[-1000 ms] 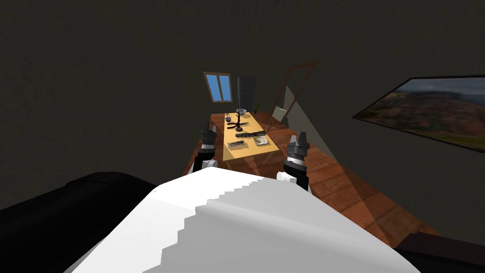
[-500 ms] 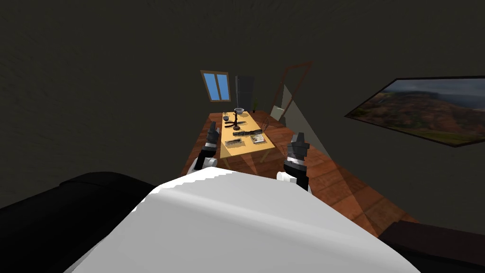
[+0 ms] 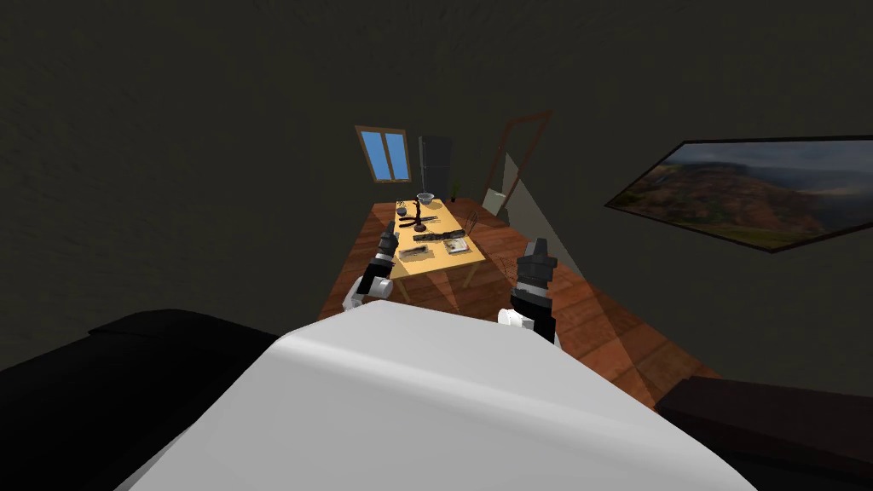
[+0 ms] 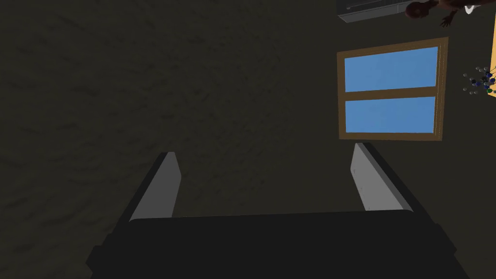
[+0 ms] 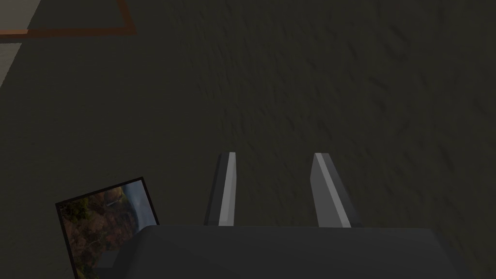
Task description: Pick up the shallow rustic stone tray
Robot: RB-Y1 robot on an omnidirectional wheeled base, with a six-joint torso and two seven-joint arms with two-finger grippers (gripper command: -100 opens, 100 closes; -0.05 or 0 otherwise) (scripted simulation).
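Two shallow rectangular things are lying flat on the near end of the yellow desk (image 3: 435, 261). The one on the left is looking mottled grey with paler patches, the one on the right is looking whitish with darker patches, and I cannot tell which is the stone tray. Both are sitting ahead of the left gripper (image 4: 264, 155) and off to its right, well ahead of the right gripper (image 5: 273, 155). One dark branching stand (image 3: 417, 220) and one pale bowl (image 3: 424, 198) are standing beyond them. The left gripper is spreading its fingers wide, empty; the right gripper is showing a narrower gap, also empty.
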